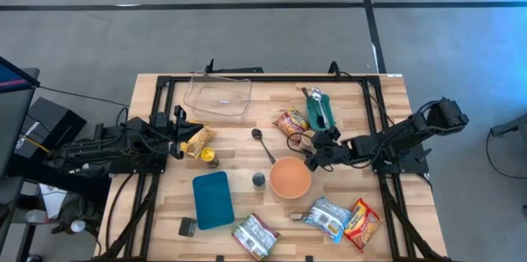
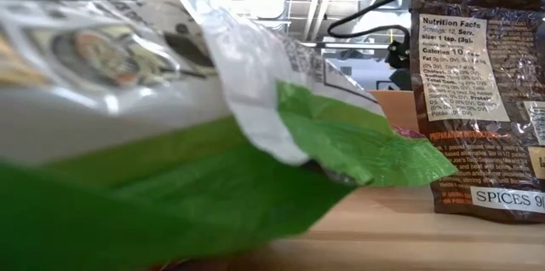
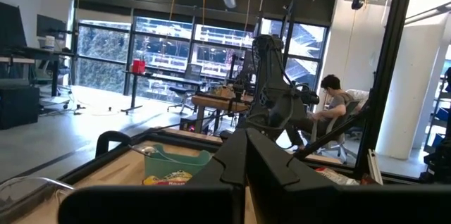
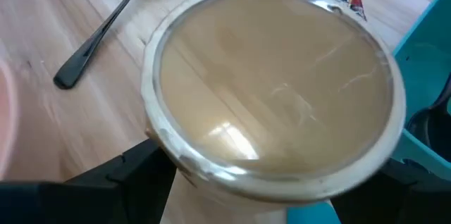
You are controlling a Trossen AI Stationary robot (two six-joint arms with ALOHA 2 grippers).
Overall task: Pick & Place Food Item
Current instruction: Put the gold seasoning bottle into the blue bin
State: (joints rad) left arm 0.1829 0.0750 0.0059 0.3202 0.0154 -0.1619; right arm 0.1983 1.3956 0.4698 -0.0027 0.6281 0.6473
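Wooden table (image 1: 387, 97) crowded: you are at a glass jar (image 4: 271, 86) with the right gripper (image 1: 317, 153), jaws wide around it, centre-right of frame. Left gripper (image 1: 183, 137) is pressing shut beside a yellow packet (image 1: 198, 140), left-centre.

Clear round glass jar (image 4: 275, 86), upright, between the spread fingers of the right gripper (image 1: 317, 152), just beside the orange bowl (image 1: 290, 178).
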